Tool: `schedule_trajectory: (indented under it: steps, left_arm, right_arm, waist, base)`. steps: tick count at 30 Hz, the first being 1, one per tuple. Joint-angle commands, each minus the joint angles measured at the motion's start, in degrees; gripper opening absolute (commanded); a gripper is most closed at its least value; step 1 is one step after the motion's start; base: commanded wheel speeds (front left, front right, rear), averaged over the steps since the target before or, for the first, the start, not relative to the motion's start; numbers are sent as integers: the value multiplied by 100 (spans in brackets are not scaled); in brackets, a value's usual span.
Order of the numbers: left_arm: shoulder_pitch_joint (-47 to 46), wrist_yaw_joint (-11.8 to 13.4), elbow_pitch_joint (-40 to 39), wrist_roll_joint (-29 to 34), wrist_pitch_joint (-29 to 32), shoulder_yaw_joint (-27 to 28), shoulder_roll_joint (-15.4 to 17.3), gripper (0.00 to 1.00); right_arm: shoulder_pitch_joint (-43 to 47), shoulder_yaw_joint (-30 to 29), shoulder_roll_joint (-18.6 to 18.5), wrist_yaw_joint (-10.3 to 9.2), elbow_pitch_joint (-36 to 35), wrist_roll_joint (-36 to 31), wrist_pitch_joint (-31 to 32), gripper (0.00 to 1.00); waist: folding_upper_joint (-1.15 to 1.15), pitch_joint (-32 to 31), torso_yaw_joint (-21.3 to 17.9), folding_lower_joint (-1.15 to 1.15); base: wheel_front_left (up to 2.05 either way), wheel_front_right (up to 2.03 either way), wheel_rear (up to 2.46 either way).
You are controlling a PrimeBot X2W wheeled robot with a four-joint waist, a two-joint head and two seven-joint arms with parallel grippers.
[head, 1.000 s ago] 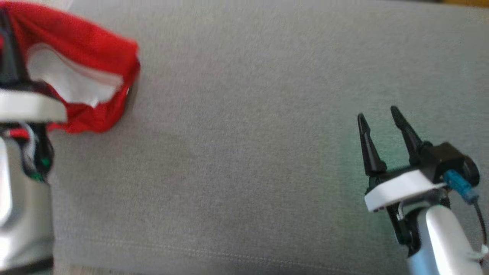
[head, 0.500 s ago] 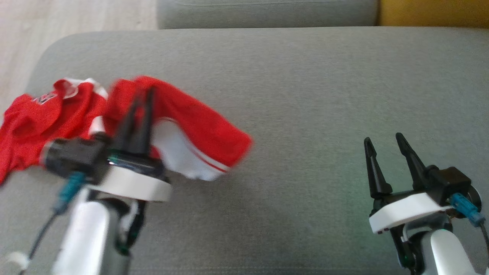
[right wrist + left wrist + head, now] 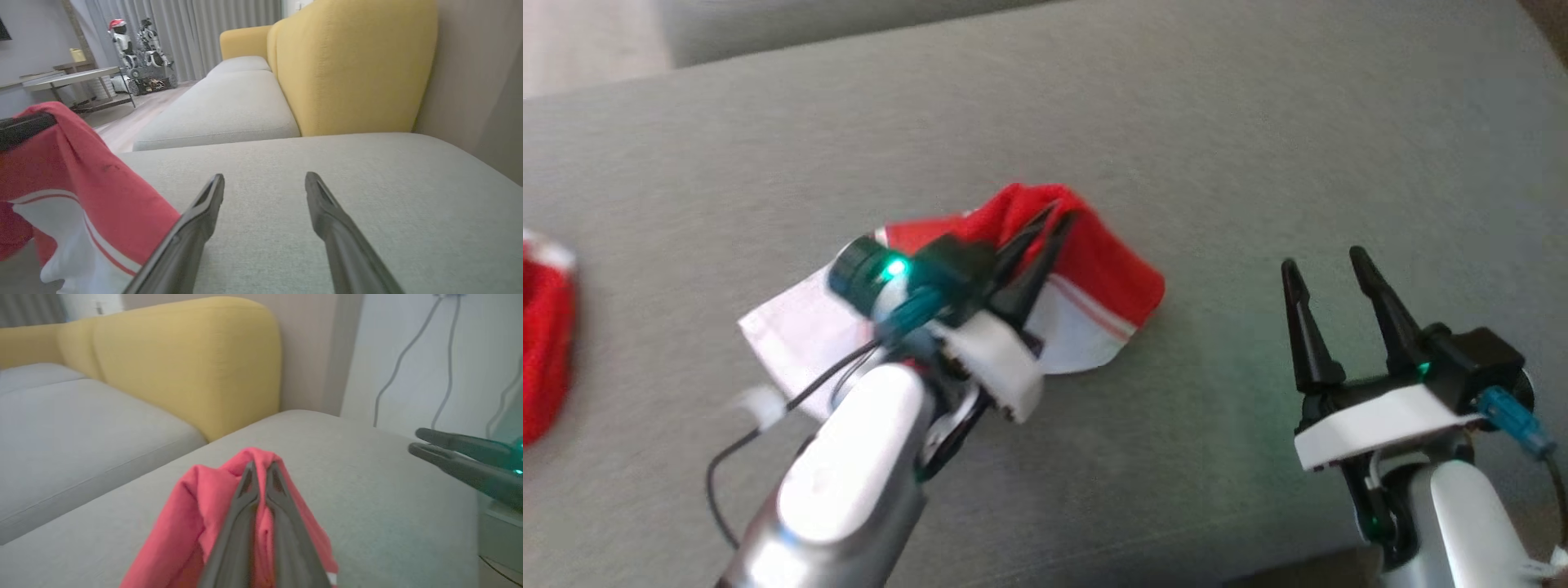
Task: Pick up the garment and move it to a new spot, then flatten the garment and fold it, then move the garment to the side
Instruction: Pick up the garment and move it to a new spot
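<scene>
Red-and-white jersey, mid-frame on grey sofa cushion; peak pinched in closed left fingers; right fingers spread, empty, near, off its right edge.

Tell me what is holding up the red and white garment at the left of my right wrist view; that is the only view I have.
Observer: The left gripper is; its fingers are shut on a red fold near the top of the garment.
Operator: Is the whole thing off the sofa?
Observer: No. In the head view its white part appears to rest on the grey cushion, on the side of the left arm away from you.
Operator: Anything else red around?
Observer: Yes, a red cloth lies at the head view's left edge, apart from the held piece; I cannot tell what it is.
</scene>
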Motion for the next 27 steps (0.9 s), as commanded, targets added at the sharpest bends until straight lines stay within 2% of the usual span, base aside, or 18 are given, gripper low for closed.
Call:
schedule_trajectory:
  steps: [1, 7, 13, 14, 16, 17, 18, 21, 27]
  left_arm:
    - [-519, -24, -36, -75, 33, -20, -39, 0]
    - [-1116, -45, 740, -366, 60, -546, -82, 0]
    - [-1321, -53, 1540, -755, 222, -1016, -88, 0]
    - [-1351, -54, 1634, -844, 218, -1095, -89, 7]
    - [-1399, -56, 1789, -1010, 232, -1236, -89, 35]
    - [-1425, -56, 1827, -1077, 203, -1288, -89, 60]
    - [-1453, -41, 1853, -1113, 149, -1329, -89, 100]
    - [-1482, 67, 1828, -1246, -120, -1383, -90, 100]
    - [-1345, 441, 1546, -1374, -879, -1213, -78, 100]
  right_arm:
    - [-223, 122, -15, -4, -183, 84, -101, 100]
    - [-362, 133, -15, -4, -36, 274, -280, 100]
    - [-459, 163, -15, -4, 137, 365, -428, 100]
    - [-473, 159, -15, -4, 170, 371, -449, 100]
    - [-502, 138, -15, -4, 232, 380, -478, 100]
    - [-516, 134, -15, -4, 260, 379, -487, 100]
    - [-526, 127, -15, -4, 285, 375, -496, 100]
    - [-542, 111, -15, -4, 338, 333, -506, 100]
    - [-500, 18, -15, -4, 346, 176, -429, 100]
  waist:
    - [0, 416, -546, 0]
    - [0, 794, -959, 0]
    - [0, 931, -1054, 0]
    - [0, 939, -1044, 0]
    - [0, 936, -986, 0]
    - [0, 922, -948, 0]
    - [0, 896, -897, 0]
    - [0, 790, -721, 0]
    - [0, 458, -267, 0]
  base:
    - [0, 0, 0]
    - [0, 0, 0]
    - [0, 0, 0]
    - [0, 0, 0]
    - [0, 0, 0]
    - [0, 0, 0]
    - [0, 0, 0]
    - [0, 0, 0]
    - [0, 0, 0]
